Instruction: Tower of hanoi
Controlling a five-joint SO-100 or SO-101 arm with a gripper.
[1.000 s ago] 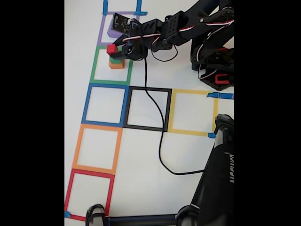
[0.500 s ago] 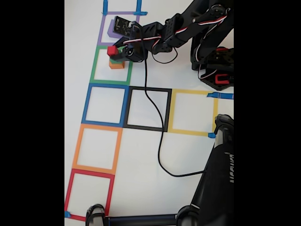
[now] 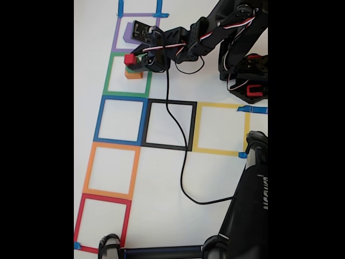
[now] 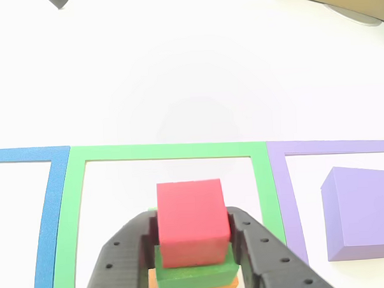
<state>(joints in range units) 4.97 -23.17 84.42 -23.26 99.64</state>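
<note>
The red block [image 3: 129,59] [image 4: 192,220] sits on top of the green block [image 4: 197,270], which rests on the orange block [image 3: 133,74] [image 4: 157,287]. This stack stands inside the green tape square [image 3: 110,75] [image 4: 77,206]. My gripper [image 3: 132,61] [image 4: 192,225] reaches in from the right in the fixed view, and its black fingers [image 4: 123,255] press both sides of the red block. The purple block [image 3: 128,33] [image 4: 364,213] lies alone in the purple tape square [image 3: 116,38] [image 4: 290,197] beside the stack.
Blue [image 3: 98,118], black [image 3: 192,127], yellow [image 3: 195,129], orange [image 3: 89,167] and red [image 3: 78,221] tape squares mark the white table. A black cable [image 3: 183,162] trails across the black square. The arm base [image 3: 247,75] stands at upper right, and a black stand [image 3: 250,205] fills the lower right.
The gripper and red block have shifted very slightly right and down in the fixed view over the stack. The arm's upper links have risen a little.
</note>
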